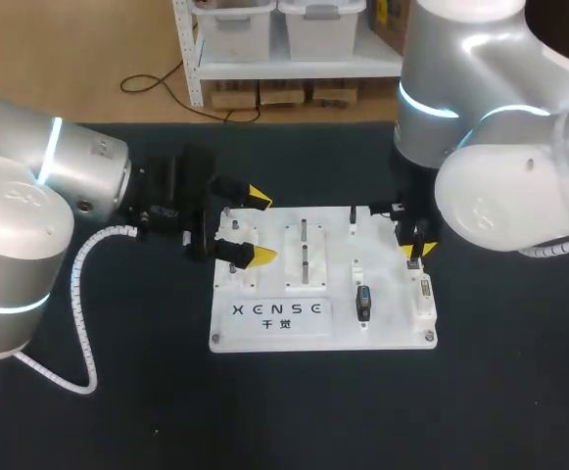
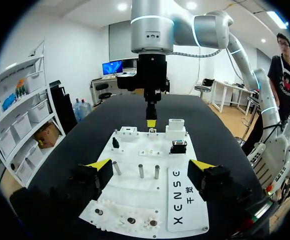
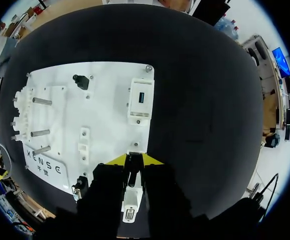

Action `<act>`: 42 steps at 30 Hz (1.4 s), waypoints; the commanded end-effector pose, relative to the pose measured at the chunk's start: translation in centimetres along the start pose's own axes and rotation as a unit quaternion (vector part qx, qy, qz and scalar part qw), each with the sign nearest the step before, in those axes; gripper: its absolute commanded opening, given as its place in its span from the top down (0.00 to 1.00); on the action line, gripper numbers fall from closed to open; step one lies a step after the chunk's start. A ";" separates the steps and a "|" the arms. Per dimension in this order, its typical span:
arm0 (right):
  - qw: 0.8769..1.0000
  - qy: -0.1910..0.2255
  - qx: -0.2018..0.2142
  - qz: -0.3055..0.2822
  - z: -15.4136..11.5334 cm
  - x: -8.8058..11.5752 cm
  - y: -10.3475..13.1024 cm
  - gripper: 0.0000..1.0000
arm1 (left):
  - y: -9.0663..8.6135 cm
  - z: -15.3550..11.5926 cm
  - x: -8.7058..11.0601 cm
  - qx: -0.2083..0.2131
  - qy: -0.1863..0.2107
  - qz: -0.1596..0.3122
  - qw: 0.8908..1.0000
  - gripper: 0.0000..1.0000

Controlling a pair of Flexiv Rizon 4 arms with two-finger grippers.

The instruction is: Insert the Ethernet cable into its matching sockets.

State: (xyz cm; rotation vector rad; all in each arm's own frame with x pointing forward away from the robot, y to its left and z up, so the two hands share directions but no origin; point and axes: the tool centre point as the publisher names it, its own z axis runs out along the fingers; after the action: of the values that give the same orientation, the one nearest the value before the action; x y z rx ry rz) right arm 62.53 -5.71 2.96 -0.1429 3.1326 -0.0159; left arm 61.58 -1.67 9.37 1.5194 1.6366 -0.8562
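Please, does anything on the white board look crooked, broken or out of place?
Nothing stands out. The board lies flat on the table, its pegs stand upright, and the right hand grips a plug at the board's edge.

Overhead, the right gripper hides the white board's [image 1: 264, 338] two-o'clock corner.

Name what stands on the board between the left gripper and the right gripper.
In the head view, a white block with upright metal pins stands between the left gripper and the right gripper, on the white board.
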 end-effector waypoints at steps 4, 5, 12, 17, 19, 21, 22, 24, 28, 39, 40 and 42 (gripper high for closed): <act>1.000 0.004 0.000 0.001 0.6 -0.2 0.0 1.00 | 0.0 0.0 0.2 0.000 -0.003 0.001 1.000 0.00; 1.000 0.004 0.000 0.001 0.7 -0.2 -0.1 1.00 | 0.0 0.0 0.2 0.000 -0.003 0.001 1.000 0.00; 1.000 0.005 0.002 0.001 1.2 -0.4 -0.1 1.00 | 0.0 0.0 0.2 0.000 -0.003 0.001 1.000 0.00; 1.000 0.009 0.001 -0.001 1.6 -0.2 0.2 1.00 | 0.0 0.0 0.2 0.000 -0.003 0.001 1.000 0.00; 1.000 0.011 0.001 -0.001 1.8 -0.1 0.2 1.00 | 0.0 0.0 0.2 0.000 -0.003 0.001 1.000 0.00; 1.000 0.014 0.001 0.000 1.9 0.0 0.2 1.00 | 0.0 0.0 0.2 0.000 -0.003 0.001 1.000 0.00; 1.000 0.016 0.001 0.001 2.0 0.0 0.2 1.00 | 0.0 0.0 0.2 0.000 -0.003 0.001 1.000 0.00; 1.000 0.017 0.001 0.001 2.1 0.1 0.1 1.00 | 0.0 0.0 0.2 0.000 -0.003 0.001 1.000 0.00; 1.000 0.020 0.002 0.005 2.2 0.2 0.0 1.00 | 0.0 0.0 0.2 0.000 -0.003 0.001 1.000 0.00; 1.000 0.008 -0.001 -0.006 1.4 -0.1 0.1 1.00 | 0.0 0.0 0.2 0.000 -0.003 0.001 1.000 0.00; 1.000 0.007 -0.002 -0.006 1.3 -0.2 0.1 1.00 | 0.0 0.0 0.2 0.000 -0.003 0.001 1.000 0.00; 1.000 0.004 -0.008 -0.011 1.0 -0.3 0.1 0.87 | 0.0 0.0 0.2 0.000 -0.003 0.001 1.000 0.00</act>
State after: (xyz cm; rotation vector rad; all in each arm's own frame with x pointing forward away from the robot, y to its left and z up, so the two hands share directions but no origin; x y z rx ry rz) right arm 62.77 -5.53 2.28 -0.1712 3.1487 -0.0059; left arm 61.58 -1.67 9.37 1.5194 1.6367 -0.8562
